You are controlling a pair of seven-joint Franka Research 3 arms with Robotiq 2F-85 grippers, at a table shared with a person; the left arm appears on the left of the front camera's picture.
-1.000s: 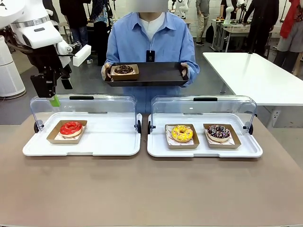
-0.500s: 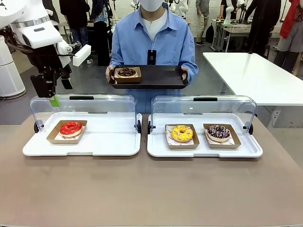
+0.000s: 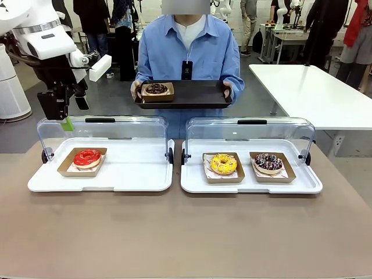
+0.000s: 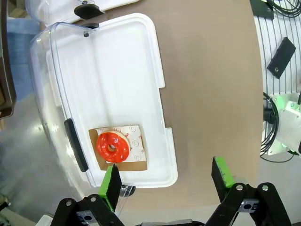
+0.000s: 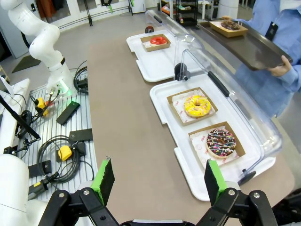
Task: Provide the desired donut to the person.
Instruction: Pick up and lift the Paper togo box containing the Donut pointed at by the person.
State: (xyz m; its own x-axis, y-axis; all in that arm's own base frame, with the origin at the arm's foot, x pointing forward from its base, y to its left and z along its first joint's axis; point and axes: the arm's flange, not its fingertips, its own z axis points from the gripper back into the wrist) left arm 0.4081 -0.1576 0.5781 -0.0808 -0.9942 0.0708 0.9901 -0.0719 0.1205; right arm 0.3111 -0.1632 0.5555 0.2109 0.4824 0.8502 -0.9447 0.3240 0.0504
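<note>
While my left tool (image 4: 167, 176) hangs wide and empty, looking down on the red donut (image 4: 113, 146), the right tool (image 5: 159, 178) is equally wide, holding nothing; at upper centre I see the person (image 3: 189, 52) holding a tray (image 3: 197, 93) with a chocolate donut (image 3: 156, 89).

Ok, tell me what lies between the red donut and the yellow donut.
Front view: from red donut to yellow donut, bare left tray floor, a strip of table, then the right tray's rim.
</note>
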